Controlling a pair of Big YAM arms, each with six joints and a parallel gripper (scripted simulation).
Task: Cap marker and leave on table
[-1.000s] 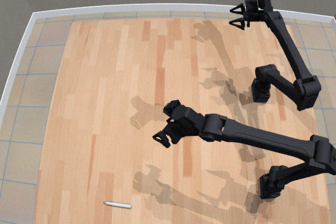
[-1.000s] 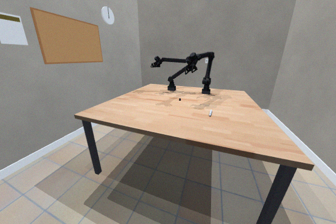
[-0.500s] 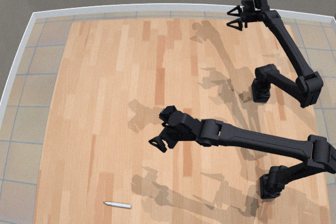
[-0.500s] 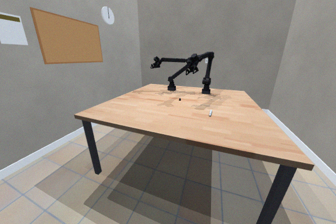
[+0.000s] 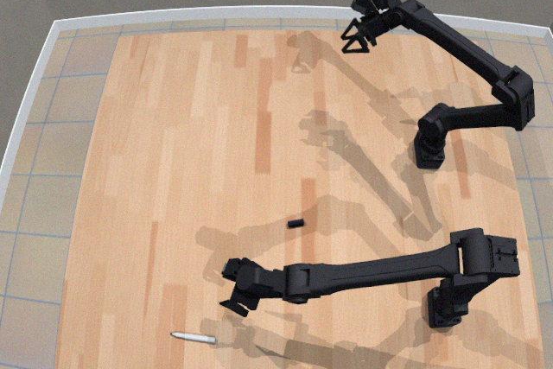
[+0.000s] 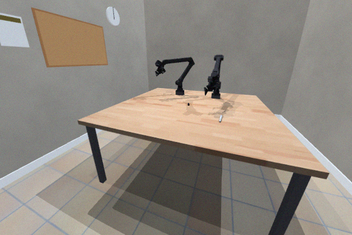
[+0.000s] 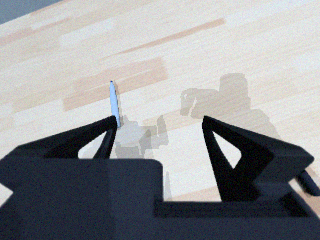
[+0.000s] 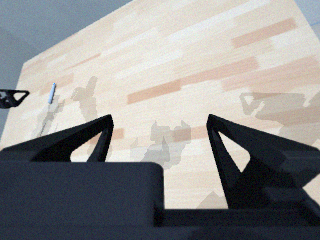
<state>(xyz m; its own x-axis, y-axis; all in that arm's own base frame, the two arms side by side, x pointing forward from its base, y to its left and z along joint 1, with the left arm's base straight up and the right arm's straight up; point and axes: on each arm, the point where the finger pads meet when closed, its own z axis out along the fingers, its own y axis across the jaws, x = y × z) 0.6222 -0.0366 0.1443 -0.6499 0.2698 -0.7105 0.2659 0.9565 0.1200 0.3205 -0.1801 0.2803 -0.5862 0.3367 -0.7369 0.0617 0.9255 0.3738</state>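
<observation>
The white marker [image 5: 193, 337] [image 6: 220, 118] [image 7: 114, 102] [image 8: 52, 93] lies uncapped on the table, its dark tip towards the left in the top view. The black cap [image 5: 295, 223] [image 6: 188, 104] [image 7: 308, 183] lies on its side on the table, apart from the marker. My left gripper [image 5: 232, 308] [image 7: 159, 120] is open and empty, above the table near the marker; in its wrist view the marker shows beyond the left fingertip and the cap at the right edge. My right gripper [image 5: 343, 44] [image 8: 160, 119] is open and empty, raised high and far from both.
The wooden table [image 5: 124, 142] [image 6: 159, 121] carries both arm bases at its right side in the top view. The left arm [image 5: 375, 273] stretches over the table between the cap and the marker. Arm shadows fall around both objects.
</observation>
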